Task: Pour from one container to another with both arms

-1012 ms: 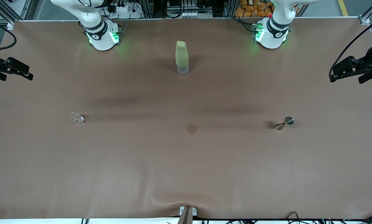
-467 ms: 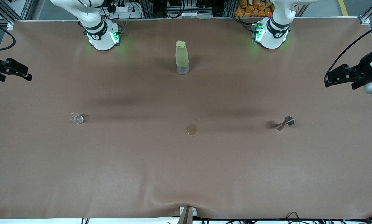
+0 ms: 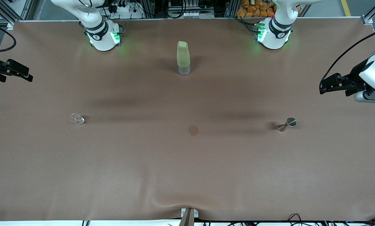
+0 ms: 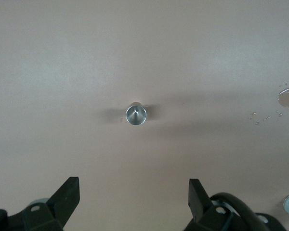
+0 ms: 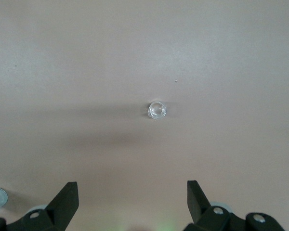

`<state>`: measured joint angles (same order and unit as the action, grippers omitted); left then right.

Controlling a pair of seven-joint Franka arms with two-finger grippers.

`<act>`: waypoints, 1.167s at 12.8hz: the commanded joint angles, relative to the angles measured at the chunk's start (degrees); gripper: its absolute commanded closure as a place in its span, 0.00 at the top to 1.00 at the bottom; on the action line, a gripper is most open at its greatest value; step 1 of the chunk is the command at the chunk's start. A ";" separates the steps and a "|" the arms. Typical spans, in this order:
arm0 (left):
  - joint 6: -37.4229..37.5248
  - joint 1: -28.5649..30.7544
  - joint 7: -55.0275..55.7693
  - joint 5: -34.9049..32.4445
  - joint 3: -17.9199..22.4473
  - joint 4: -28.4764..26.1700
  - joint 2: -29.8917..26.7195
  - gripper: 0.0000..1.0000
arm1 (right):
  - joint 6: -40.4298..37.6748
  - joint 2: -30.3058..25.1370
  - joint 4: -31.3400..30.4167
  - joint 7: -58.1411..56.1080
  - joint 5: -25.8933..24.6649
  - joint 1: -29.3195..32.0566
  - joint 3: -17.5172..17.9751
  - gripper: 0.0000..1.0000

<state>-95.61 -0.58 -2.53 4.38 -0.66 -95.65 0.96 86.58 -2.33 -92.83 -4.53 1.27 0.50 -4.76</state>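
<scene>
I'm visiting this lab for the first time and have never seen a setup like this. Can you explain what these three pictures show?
Two white robot arms are bolted along one edge of a brown table. One picture looks down from a high camera facing them; the other two come from cameras on each arm's wrist, looking past its black fingers.

The left gripper hangs open above its end of the table, and the right gripper hangs open above the other end. Neither holds anything.

On the table stand a tiny clear glass cup toward the right arm's end, a small metal jigger toward the left arm's end, and a tall pale-green bottle between the bases. A small wet spot marks the middle.
</scene>
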 commanded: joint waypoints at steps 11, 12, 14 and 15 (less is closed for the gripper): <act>-7.31 0.32 -5.03 -0.25 -0.22 -10.60 -4.74 1.00 | -1.07 0.57 -0.51 -52.18 -3.99 11.97 -0.07 1.00; -8.27 0.32 -5.12 -0.25 -0.31 -11.83 -5.26 1.00 | -0.37 0.66 -0.60 -58.60 -3.99 13.12 -0.07 1.00; -10.90 0.32 -5.81 -0.25 -0.31 -15.16 -6.32 1.00 | 2.17 0.66 -2.26 -70.38 -3.99 15.40 -0.07 1.00; -12.31 0.41 -6.78 -0.16 -0.22 -16.57 -6.41 1.00 | 3.40 0.66 -2.96 -76.18 -3.99 16.72 -0.07 1.00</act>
<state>-104.35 -0.56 -7.41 4.38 -0.67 -107.09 -2.47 87.87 -1.51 -94.19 -70.76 -1.63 14.64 -5.67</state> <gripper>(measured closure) 0.000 0.000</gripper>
